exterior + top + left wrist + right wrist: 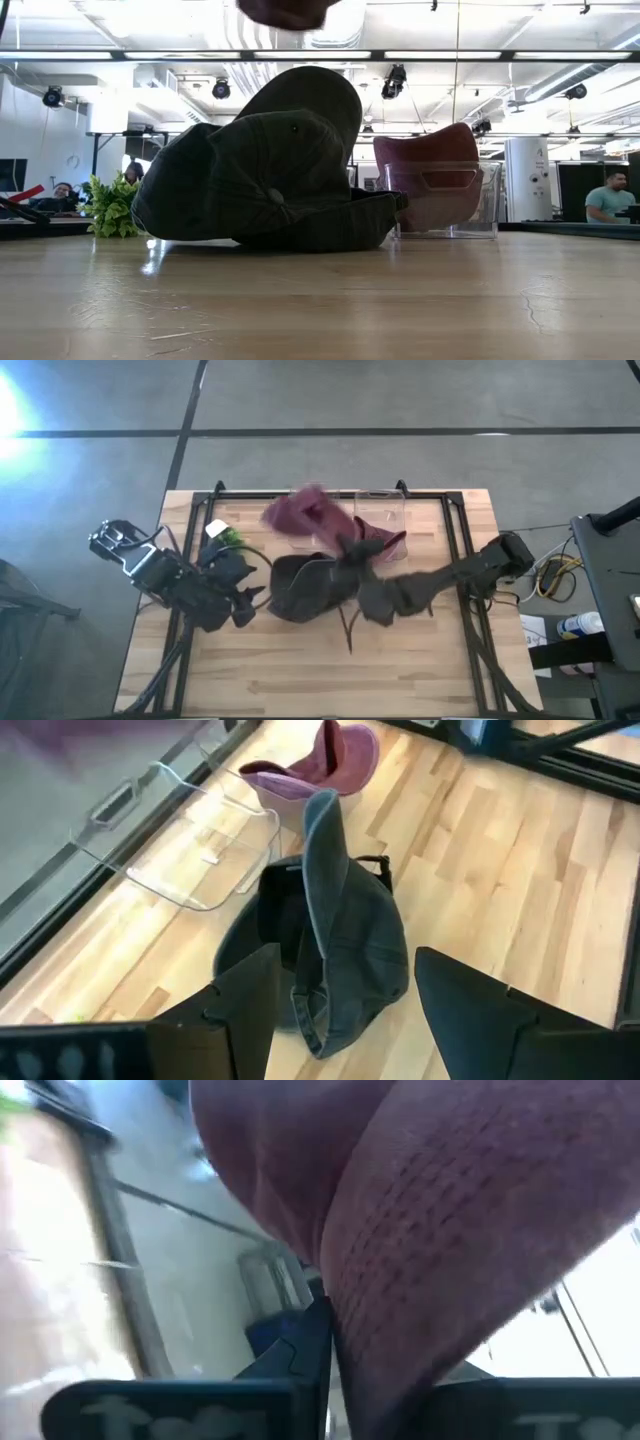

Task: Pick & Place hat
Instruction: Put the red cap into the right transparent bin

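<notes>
A maroon hat (303, 513) hangs in the air over the table's far half, also at the top edge of the low view (285, 10). My right gripper (347, 547) is shut on it. A pile of dark grey caps (305, 585) rests on the tabletop at the middle (265, 170). My left gripper (252, 600) stands open just left of the pile, and the caps (340, 950) show beyond its fingers. A second maroon hat (438, 180) sits at a clear bin (378, 510). My right gripper pinches a fold of the maroon hat's fabric (345, 1335) between its two fingers (310, 1350). The fingers lie about level and come from the table's right side. The hat is lifted clear of the table and spreads out past the fingers, toward the table's left.
The clear bin (190, 845) stands at the table's far edge. A small green plant (112, 208) sits at the far left. Black frame rails (455, 540) run along the sides of the wooden table. Bare wood lies along the near edge (330, 680).
</notes>
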Controlling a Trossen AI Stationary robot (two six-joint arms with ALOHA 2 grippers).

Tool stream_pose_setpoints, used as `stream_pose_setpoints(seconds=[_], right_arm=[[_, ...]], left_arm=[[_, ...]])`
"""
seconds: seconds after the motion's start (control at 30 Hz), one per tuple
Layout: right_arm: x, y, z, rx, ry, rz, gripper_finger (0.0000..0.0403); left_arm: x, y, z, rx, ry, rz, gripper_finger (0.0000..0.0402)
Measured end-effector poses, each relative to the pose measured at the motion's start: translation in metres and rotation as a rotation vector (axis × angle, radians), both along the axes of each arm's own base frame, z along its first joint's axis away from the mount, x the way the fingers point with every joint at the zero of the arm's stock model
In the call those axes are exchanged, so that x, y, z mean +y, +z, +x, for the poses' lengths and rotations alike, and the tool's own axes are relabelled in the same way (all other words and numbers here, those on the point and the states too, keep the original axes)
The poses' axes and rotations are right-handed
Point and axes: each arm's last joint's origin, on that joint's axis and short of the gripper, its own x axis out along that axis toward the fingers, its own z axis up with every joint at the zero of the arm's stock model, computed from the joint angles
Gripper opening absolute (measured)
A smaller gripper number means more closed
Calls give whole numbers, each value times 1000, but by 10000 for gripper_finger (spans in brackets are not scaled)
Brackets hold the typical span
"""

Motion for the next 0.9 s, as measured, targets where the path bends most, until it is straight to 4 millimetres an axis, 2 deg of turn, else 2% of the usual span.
stream_pose_setpoints(seconds=[0.23,0.4,0.67,0.73,0.8,0.9], right_arm=[[-42,8,-15,80,-153,-33,43],[-68,-7,-31,245,-258,-101,43],[-99,-28,-59,370,-324,-109,43],[-104,-33,-67,377,-305,-26,43],[-109,-40,-76,367,-299,128,43],[-121,-54,-92,372,-419,335,39]], left_arm=[[-8,-3,-3,-2,-29,-11,225],[-12,-2,-7,-12,-42,-6,225],[-13,-11,-5,11,-36,25,225],[-13,-15,-4,25,-36,35,225],[-14,-19,-4,39,-35,44,225],[-15,-26,-3,54,-31,56,225]])
